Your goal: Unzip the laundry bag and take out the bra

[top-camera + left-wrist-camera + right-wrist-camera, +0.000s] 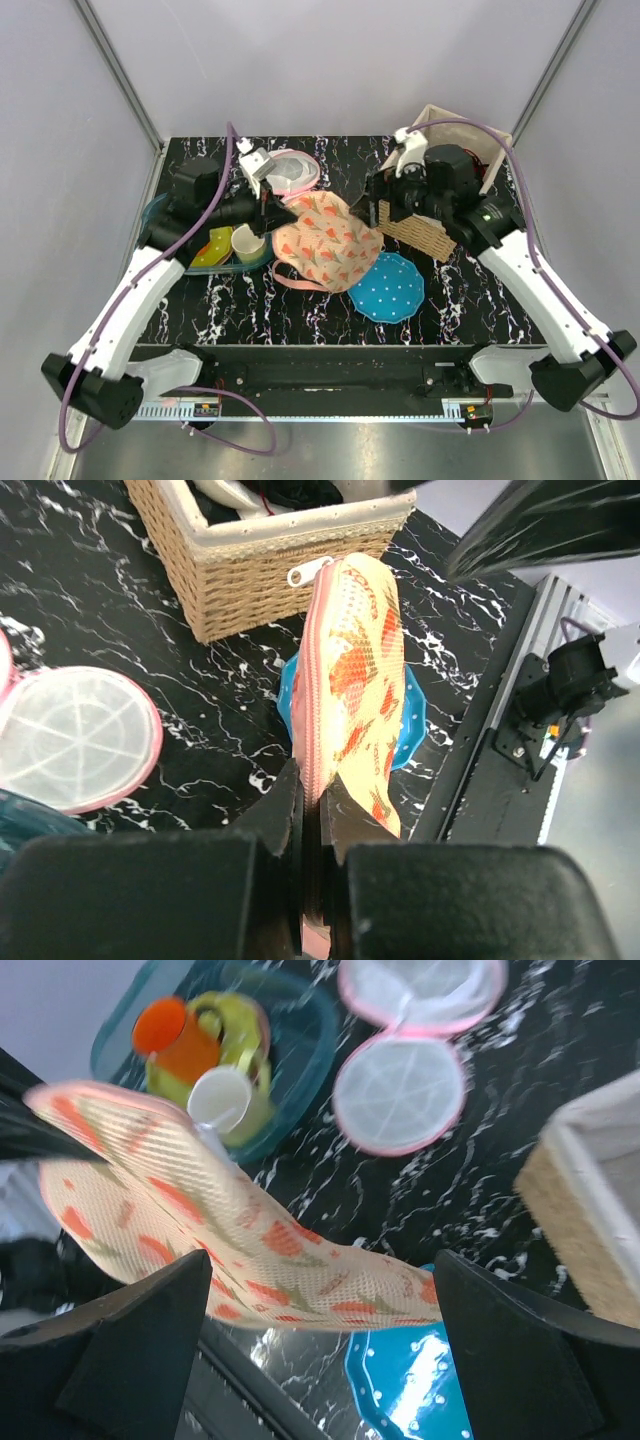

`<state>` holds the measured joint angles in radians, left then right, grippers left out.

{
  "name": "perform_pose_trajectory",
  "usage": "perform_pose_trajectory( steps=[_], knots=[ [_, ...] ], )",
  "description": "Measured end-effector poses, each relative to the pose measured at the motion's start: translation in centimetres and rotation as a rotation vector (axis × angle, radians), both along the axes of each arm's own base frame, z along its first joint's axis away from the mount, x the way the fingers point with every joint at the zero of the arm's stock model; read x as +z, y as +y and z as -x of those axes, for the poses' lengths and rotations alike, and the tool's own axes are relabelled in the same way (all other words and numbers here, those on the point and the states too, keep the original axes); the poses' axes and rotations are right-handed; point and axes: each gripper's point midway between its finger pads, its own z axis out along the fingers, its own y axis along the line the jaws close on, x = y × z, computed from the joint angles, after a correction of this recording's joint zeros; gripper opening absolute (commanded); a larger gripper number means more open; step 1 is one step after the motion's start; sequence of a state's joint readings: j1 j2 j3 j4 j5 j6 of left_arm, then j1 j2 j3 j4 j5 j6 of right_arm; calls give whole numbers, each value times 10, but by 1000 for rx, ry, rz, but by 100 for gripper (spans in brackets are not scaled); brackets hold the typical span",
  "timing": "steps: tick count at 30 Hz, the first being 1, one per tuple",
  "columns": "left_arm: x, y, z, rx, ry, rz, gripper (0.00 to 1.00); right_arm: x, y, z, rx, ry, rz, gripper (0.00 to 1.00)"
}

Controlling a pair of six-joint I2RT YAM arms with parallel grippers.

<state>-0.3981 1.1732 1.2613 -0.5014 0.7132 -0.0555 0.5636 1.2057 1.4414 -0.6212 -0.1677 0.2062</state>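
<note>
Laundry bag (325, 243): mid-table, one end pinched and raised on edge, the other end overlapping the blue pouch (388, 287) and just beside the basket (428, 238).
- Bra: not visible; presumably inside.
- Zip: the pink line along the upper edge reads as closed in the left wrist view.
- Left gripper (312, 810): clamped on the bag's near edge.
- Right gripper (380, 212): jaws spread wide, empty, over the bag's far end.
- Zip pull (305, 573): white tab at the far end, next to the basket.
- Step in hand: anchoring the bag, unzipping not begun.
- Next move calls for: the right fingers closing on the bag's far end as the left lets go. The fabric is limp, so tension matters.

Surroundings:
- Walls (330, 60): pale grey panels on three sides.
- Table (250, 300): black, white-veined, glossy.
- Basket: wicker, cloth-lined, garments inside.
- Mesh bag (293, 172): round, pink-rimmed, at the back.
- Tray (300, 1030): teal, holding cups, at the left.
</note>
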Motion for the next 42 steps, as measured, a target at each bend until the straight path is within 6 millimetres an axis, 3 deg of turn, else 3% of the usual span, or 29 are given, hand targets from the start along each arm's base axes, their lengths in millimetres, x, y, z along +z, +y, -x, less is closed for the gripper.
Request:
perform_pose_trajectory(
  steps=[7,14,17,18,22,26,32,33,34,35,38,39,41,42],
  knots=[
    [17,16,26,-46,-234,-28,0,-62,36,22,282,98,5,98],
    [8,13,20,-83,-254,-56,0,-84,56,41,464,10,-105,92],
    [5,12,19,-95,-253,-62,0,-69,63,41,504,-56,-148,82],
    [5,11,20,-101,-254,-60,0,-62,65,41,514,-81,-164,72],
    [6,10,22,-117,-257,-55,0,-40,71,44,558,-147,-217,55],
    [6,8,24,-127,-259,-52,0,-28,76,47,594,-171,-250,49],
    [5,7,27,-144,-263,-55,0,-20,82,44,603,-176,-298,50],
    [5,7,27,-145,-263,-56,0,-17,83,44,609,-182,-309,44],
    [4,7,27,-146,-264,-58,0,-12,84,46,622,-192,-326,32],
    [4,7,28,-148,-262,-59,0,-10,85,46,629,-198,-332,1],
    [4,7,29,-151,-261,-59,0,-10,87,45,640,-188,-349,0],
    [3,7,29,-150,-256,-62,24,-11,87,44,638,-180,-351,0],
    [0,9,28,-132,-231,-71,61,-14,88,41,627,-177,-342,0],
    [1,9,26,-121,-222,-79,86,-16,87,40,621,-181,-336,0]
  ],
)
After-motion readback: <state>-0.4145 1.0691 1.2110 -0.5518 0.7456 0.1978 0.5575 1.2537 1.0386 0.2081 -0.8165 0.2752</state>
